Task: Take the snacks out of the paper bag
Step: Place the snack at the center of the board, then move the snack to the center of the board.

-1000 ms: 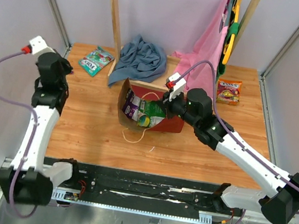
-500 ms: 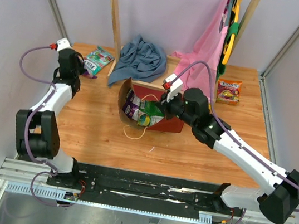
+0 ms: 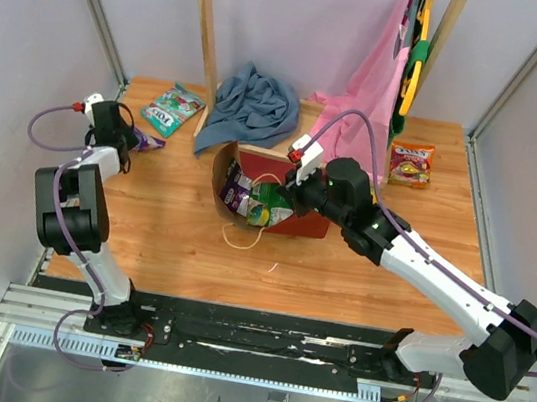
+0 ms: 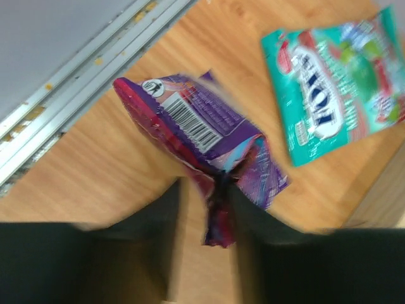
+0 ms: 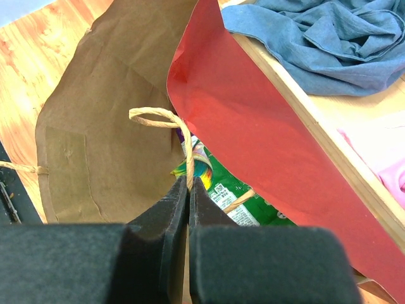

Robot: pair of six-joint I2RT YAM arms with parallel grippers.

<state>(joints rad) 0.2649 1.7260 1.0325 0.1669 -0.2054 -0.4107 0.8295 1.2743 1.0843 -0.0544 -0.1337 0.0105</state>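
While the right tool (image 5: 188, 187) is pinching the paper bag's (image 3: 311, 230) twine handle (image 5: 157, 116), the purple packet (image 4: 202, 142) is hanging between the left tool's (image 4: 205, 193) blurred fingers (image 4: 152, 247). I cannot tell if they are gripping it. Dropped here, beside the counter's (image 3: 171, 247) left edge, it risks slipping off.

Teal packet (image 4: 335, 76) cut off rt edge; left claw (image 4: 207, 193) blurred, grip unclear.

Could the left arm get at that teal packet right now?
Probably yes: the teal packet lies on the table close by the left claw, nothing between them. But a purple packet sits between its fingers and must clear first.
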